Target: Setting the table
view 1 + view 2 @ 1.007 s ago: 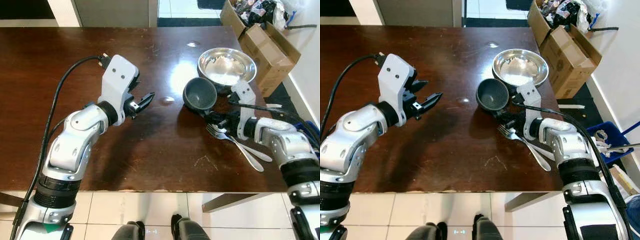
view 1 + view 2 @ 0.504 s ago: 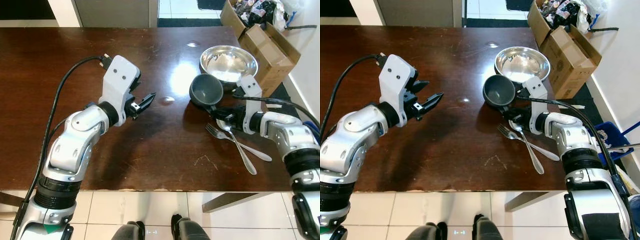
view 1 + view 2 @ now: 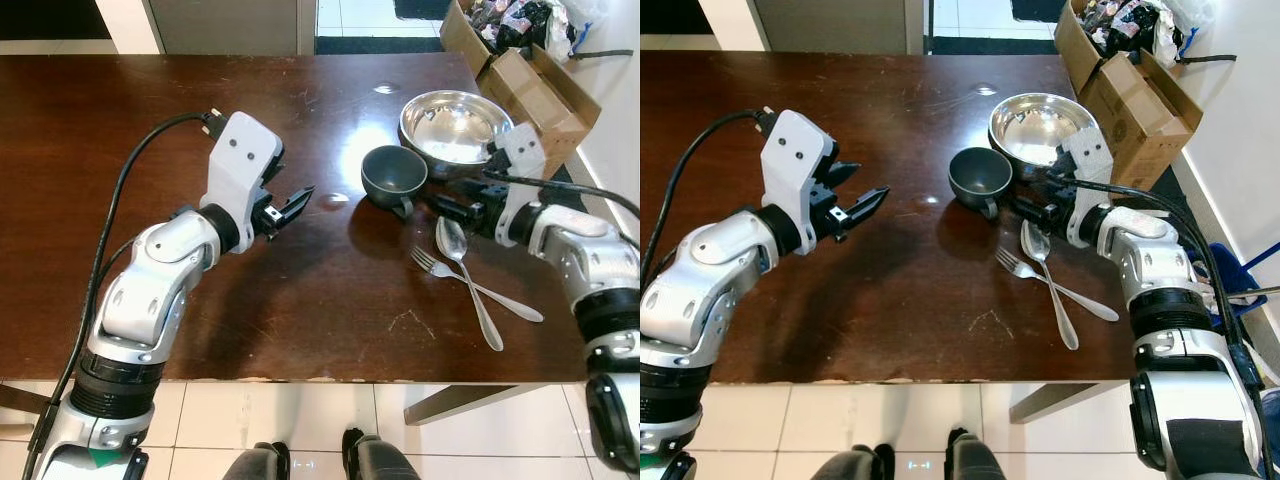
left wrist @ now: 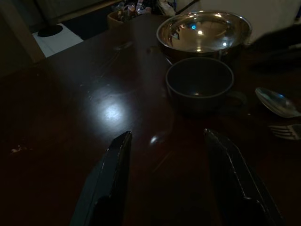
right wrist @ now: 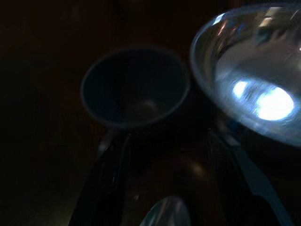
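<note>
A dark grey cup [image 3: 393, 172] stands upright on the brown table [image 3: 120, 130], its handle toward the front, just in front of a steel bowl [image 3: 455, 125]. My right gripper [image 3: 447, 208] rests low just right of the cup's handle, open and holding nothing; in the right wrist view the cup [image 5: 134, 87] and bowl [image 5: 254, 70] lie beyond its fingers [image 5: 110, 188]. A spoon [image 3: 465, 270] and fork [image 3: 470, 283] lie crossed nearer the front right. My left gripper [image 3: 290, 205] hovers open over the table's middle, pointing at the cup [image 4: 200, 84].
Cardboard boxes [image 3: 530, 85] stand off the table's far right corner, with a blue bin [image 3: 1230, 280] by the white wall. The table's front edge [image 3: 300, 378] runs above the tiled floor.
The cup, held tilted by my right gripper before, now stands upright on the table. The right gripper has let go and drawn back to the right. The spoon has shifted.
</note>
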`<state>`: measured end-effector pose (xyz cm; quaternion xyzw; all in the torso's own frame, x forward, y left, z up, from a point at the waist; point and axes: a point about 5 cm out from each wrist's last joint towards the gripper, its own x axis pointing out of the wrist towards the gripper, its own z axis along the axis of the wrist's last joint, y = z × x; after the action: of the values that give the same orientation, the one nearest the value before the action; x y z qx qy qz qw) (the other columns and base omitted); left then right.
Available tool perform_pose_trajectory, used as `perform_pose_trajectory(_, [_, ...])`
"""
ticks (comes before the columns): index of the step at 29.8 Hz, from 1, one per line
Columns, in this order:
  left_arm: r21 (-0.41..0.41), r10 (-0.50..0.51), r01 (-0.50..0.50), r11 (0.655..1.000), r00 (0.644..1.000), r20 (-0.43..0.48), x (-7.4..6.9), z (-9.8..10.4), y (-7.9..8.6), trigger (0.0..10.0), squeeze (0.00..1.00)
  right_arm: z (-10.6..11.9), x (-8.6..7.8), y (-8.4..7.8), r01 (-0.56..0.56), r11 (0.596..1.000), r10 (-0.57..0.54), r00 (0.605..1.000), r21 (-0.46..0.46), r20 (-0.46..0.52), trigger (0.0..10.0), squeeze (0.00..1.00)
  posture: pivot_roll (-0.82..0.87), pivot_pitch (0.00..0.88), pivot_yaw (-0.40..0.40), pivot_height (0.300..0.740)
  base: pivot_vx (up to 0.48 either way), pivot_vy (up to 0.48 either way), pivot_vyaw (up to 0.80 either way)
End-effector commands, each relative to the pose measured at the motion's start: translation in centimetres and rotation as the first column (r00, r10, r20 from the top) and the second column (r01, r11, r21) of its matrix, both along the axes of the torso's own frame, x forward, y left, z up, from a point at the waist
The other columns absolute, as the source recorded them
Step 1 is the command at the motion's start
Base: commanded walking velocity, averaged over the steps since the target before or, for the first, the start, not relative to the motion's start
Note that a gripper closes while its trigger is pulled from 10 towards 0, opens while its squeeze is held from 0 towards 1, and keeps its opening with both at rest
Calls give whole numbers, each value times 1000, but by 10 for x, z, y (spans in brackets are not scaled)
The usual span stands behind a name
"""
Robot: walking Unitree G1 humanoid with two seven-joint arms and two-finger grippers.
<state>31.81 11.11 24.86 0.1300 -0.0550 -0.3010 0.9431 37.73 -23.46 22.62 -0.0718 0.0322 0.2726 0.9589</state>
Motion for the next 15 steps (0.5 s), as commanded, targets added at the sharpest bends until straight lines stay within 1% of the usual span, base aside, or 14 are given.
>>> perform_pose_trajectory(1, [2, -11, 11, 1000, 1000, -14, 0, -4, -3, 10000, 0, 10, -3, -1, -3, 1000, 2, 999, 15, 46, 10000, 0, -103, 130, 58, 740, 0, 0, 0])
perform_pose_trajectory(5, [-5, 10, -10, 1000, 1000, -14, -1, -6, -2, 10000, 0, 27, -15, 13, -44, 996, 34, 991, 75, 133, 10000, 0, -105, 131, 56, 740, 0, 0, 0])
perform_pose_trajectory(6, [-16, 27, -28, 999, 1000, -13, -1, -8, 0, 10000, 0, 29, -20, 16, -38, 992, 19, 988, 122, 151, 10000, 0, -101, 129, 52, 740, 0, 0, 0])
perform_pose_trajectory(7, [-16, 27, -28, 999, 1000, -13, -1, -8, 0, 10000, 0, 29, -20, 16, -38, 992, 19, 988, 122, 151, 10000, 0, -101, 129, 52, 740, 0, 0, 0])
perform_pose_trajectory(8, [-47, 65, -65, 997, 998, -12, -3, -13, 5, 10000, 0, 23, -32, 21, -8, 983, -22, 986, 181, 163, 10000, 0, -100, 127, 46, 740, 0, 0, 0])
perform_pose_trajectory(9, [-55, 77, -78, 995, 997, -11, -4, -15, 7, 10000, 0, 19, -37, 23, 9, 980, -42, 986, 198, 163, 10000, 0, -100, 127, 46, 740, 0, 0, 0])
perform_pose_trajectory(10, [-55, 77, -78, 995, 997, -11, -4, -15, 7, 10000, 0, 19, -37, 23, 9, 980, -42, 986, 198, 163, 10000, 0, -100, 127, 46, 740, 0, 0, 0])
perform_pose_trajectory(12, [-78, 108, -109, 991, 994, -13, -7, -19, 9, 10000, 0, 10, -48, 27, 31, 977, -66, 984, 210, 164, 10000, 0, -101, 127, 44, 740, 0, 0, 0])
perform_pose_trajectory(14, [-89, 136, -136, 987, 991, -15, -10, -24, 11, 10000, 0, 5, -60, 36, 52, 976, -92, 979, 213, 181, 10000, 0, -106, 129, 47, 740, 0, 0, 0])
perform_pose_trajectory(15, [-81, 144, -144, 986, 989, -6, -11, -26, 12, 10000, 0, 5, -66, 41, 60, 968, -110, 974, 244, 197, 10000, 0, -110, 130, 48, 740, 0, 0, 0])
